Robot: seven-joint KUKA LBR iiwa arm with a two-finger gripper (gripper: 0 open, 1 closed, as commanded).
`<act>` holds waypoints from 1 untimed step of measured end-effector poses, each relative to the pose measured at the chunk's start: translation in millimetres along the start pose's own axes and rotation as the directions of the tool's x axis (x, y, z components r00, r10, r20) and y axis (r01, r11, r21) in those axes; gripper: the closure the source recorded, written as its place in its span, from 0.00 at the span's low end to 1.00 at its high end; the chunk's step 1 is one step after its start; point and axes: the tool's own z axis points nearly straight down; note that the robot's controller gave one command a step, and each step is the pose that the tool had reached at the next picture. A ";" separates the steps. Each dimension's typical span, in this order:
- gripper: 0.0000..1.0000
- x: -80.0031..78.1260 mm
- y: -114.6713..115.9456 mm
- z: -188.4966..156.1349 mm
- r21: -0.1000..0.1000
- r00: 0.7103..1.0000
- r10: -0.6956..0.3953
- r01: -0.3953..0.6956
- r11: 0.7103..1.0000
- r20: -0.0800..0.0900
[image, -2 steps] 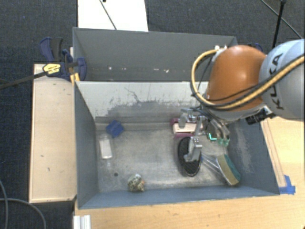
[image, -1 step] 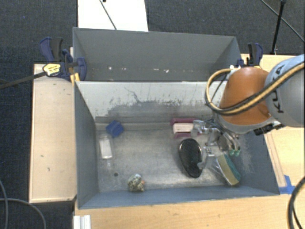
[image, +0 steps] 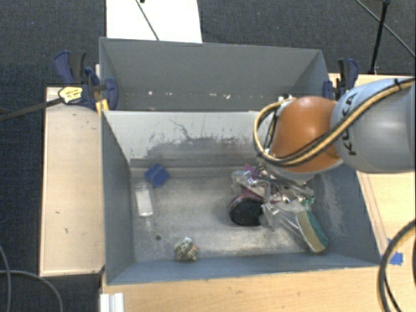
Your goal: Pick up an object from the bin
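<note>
Bin [image: 208, 77] holds blue block [image: 156, 174], speckled lump [image: 186, 249], black disc [image: 244, 212].

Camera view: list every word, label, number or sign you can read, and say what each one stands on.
"KU": black letters running down the grey arm; cables cross the rest of the word, so it cannot be read in full.
No readable text on the things in the bin: the blue piece, the clear tube, the crumpled ball and the black round thing show no lettering.
</note>
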 end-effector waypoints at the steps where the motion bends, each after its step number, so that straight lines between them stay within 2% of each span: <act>1: 1.00 -1.0 0.4 0.3 0.000 1.000 0.004 -0.004 1.000 0.006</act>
